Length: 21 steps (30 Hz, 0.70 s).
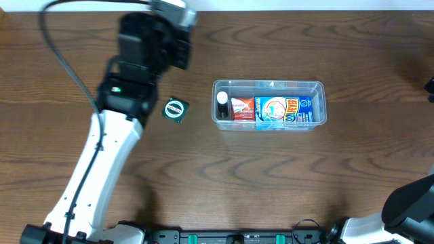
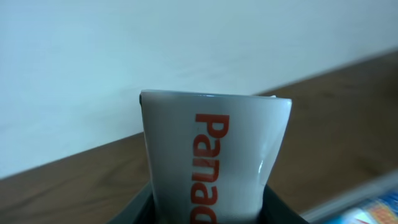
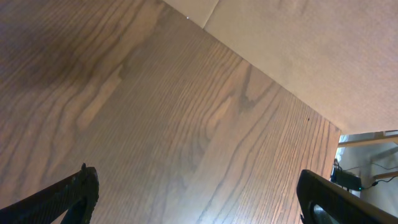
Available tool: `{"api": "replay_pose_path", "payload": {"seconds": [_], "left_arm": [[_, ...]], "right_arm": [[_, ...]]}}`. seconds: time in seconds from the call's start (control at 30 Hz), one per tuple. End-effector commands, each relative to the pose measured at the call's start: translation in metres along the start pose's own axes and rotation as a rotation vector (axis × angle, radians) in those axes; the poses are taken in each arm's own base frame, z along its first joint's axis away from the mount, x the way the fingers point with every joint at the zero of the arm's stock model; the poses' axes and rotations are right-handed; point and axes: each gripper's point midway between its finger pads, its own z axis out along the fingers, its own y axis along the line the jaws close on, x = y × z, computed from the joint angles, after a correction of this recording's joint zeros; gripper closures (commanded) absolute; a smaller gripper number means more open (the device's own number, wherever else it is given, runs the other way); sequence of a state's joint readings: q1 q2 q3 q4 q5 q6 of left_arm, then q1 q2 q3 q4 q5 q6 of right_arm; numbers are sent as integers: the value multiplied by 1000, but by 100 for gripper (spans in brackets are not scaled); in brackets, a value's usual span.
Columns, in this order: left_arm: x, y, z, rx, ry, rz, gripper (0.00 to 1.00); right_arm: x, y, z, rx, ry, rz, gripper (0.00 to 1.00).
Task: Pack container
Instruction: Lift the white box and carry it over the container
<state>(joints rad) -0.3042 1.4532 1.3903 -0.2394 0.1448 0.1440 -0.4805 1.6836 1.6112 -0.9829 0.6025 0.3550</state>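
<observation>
Since the brown wood-grain table (image 1: 285, 176) takes up pretty much the whole overhead view, I'll go from there. My white left arm with the black wrist (image 1: 102, 156) reaches up from the near left edge toward the far left side. My right arm (image 1: 413, 203) only pokes in at the near right corner.

The clear plastic rectangular container with rounded corners (image 1: 271, 84) sits a bit right of centre, long side running left to right, well apart from both my grippers. Inside it, a blue box with orange lettering (image 1: 285, 108) fills the middle and right part. A smaller red and white box (image 1: 242, 108) sits just beside it on the left. A small black and white item (image 1: 222, 103) is tucked at the left end; can't tell what it is.

My left gripper (image 2: 211, 208) is clamped on a white box with red lettering that starts "Pana" (image 2: 214, 149), held up off the table with the pale wall behind it.

My right gripper (image 3: 199, 199) has its dark fingers (image 3: 81, 190) spread wide apart with nothing between them, hanging over bare wood near the table's edge.

Smallest loose thing: a dark green square packet with a round white label (image 1: 175, 109), flat on the table between my left arm and the container, touching neither.
</observation>
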Motion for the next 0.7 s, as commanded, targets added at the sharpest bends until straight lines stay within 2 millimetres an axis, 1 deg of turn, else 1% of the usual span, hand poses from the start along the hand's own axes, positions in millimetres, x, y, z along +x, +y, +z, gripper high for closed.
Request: {"api": "replay_pose_path", "payload": {"seconds": [0.0,0.1,0.13,0.23,0.3,0.37,0.47,0.53,0.6,0.67], "left_arm": [[-3,-57,4,144,-9,109,65],[6,-105,9,240,4,195,65],[9,-118,9,267,8,223,65],[23,-162,11,355,21,332,65],[33,-185,13,399,31,386,65],[47,-207,16,445,49,442,65],[70,-233,24,498,88,495,65],[87,-247,31,526,118,534,65],[105,-256,39,549,146,588,65],[120,-261,47,564,165,630,65]], "right_arm": [[-7,-7,-6,12,-23,13,1],[-7,-7,-6,12,-23,13,1],[-7,-7,-6,11,-23,13,1],[-7,-7,-6,12,-23,13,1],[-7,-7,-6,12,-23,13,1],[-7,-7,-6,11,-23,13,1],[-7,-7,-6,12,-23,13,1],[-7,-7,-6,11,-23,13,1],[-7,-7,-6,12,-23,13,1],[-7,-7,-6,12,-23,13,1]]}}
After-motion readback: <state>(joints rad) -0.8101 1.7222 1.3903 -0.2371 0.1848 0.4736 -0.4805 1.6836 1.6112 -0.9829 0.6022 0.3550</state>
